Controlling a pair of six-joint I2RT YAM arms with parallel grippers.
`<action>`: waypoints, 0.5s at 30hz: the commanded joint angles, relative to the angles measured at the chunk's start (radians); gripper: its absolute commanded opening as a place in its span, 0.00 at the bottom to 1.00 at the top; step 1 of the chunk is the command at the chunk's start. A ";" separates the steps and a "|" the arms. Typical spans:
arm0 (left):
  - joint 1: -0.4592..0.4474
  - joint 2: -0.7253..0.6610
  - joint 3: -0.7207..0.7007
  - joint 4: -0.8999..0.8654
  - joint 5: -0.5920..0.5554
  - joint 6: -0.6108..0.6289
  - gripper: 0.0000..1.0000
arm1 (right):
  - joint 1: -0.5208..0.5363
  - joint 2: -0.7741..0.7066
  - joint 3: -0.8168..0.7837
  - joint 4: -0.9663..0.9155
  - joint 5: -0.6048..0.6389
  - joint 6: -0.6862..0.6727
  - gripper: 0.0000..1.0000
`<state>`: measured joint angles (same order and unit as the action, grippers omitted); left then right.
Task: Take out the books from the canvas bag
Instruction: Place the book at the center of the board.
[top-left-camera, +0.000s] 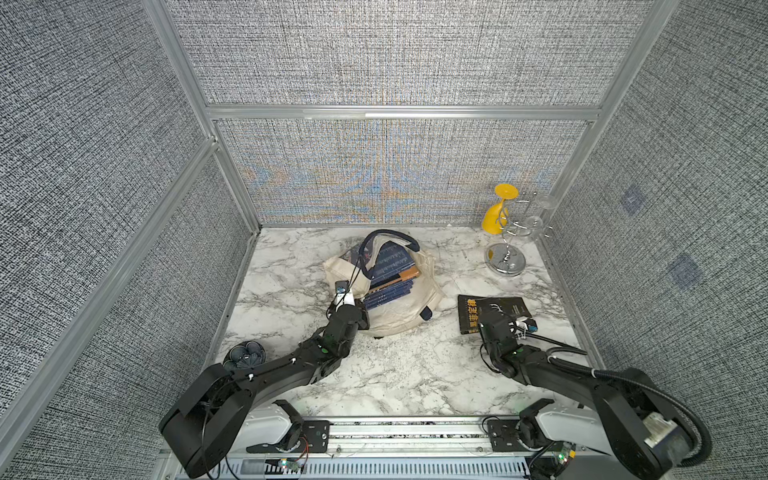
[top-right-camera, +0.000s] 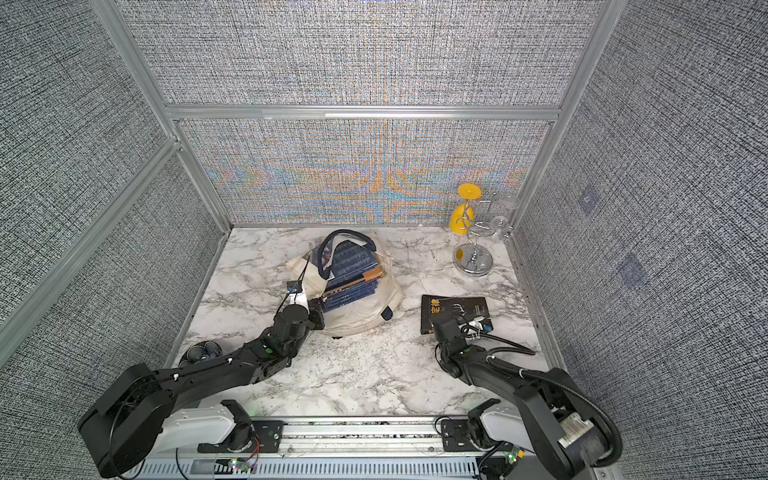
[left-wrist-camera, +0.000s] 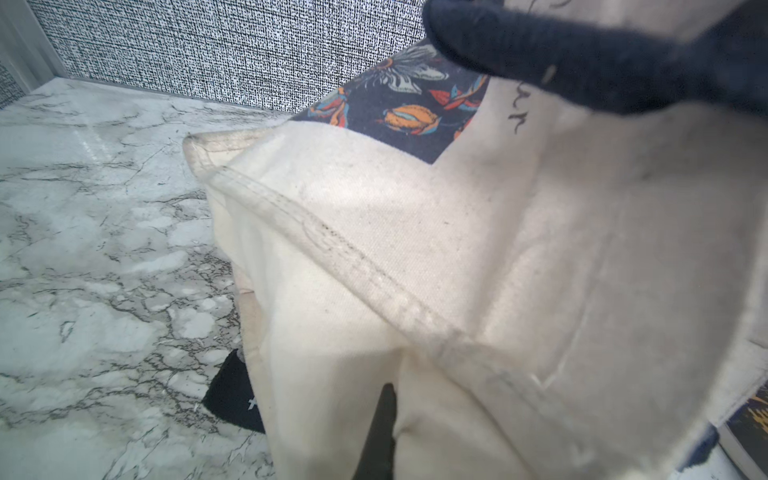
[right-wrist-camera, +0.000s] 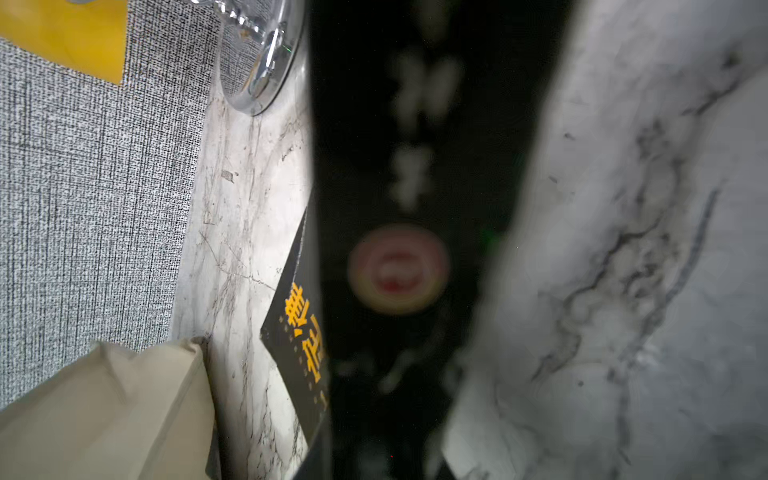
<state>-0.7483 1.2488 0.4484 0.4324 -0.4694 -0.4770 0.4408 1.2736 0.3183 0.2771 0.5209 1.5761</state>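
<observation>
Nearest, the marble tabletop (top-left-camera: 415, 374) lies bare between the two arms, the widest free patch on view. A dark patterned bowl (top-left-camera: 244, 353) sits at the near left, close to the side wall and partly hidden behind the left arm.

Further in, the left gripper (top-left-camera: 362, 308) is clenched on the near rim of the canvas bag (top-left-camera: 399, 320). The left wrist view shows the cream hem (left-wrist-camera: 332, 245) drawn up, with a navy handle (left-wrist-camera: 582, 54) crossing close above it. The bag slumps mid-table with its mouth open upward. A stack of navy books (top-left-camera: 392, 286) lies inside, under the arch of the far handle loop (top-left-camera: 386, 237).

To the right, a strip of bare marble separates the bag from a black book (top-left-camera: 505, 307) with a yellow title, which is out on the table. The right gripper (top-left-camera: 483, 316) is clamped on its near edge.

Farthest, a chrome glass rack (top-left-camera: 505, 259) fills the far right corner. A yellow goblet (top-left-camera: 496, 216) hangs upside down on it, beside clear glasses. The far left corner beyond the bag is open up to the back wall.
</observation>
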 joint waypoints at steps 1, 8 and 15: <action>0.001 0.005 0.007 0.030 0.007 0.012 0.00 | -0.025 0.068 0.020 0.131 -0.012 0.068 0.07; 0.001 0.004 0.010 0.024 0.006 0.020 0.00 | -0.100 0.114 0.077 0.093 -0.091 -0.011 0.18; 0.001 0.012 0.013 0.022 0.005 0.020 0.00 | -0.176 0.089 0.097 -0.006 -0.175 -0.105 0.29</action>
<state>-0.7483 1.2552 0.4538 0.4328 -0.4641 -0.4633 0.2893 1.3643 0.4015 0.3183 0.3851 1.5372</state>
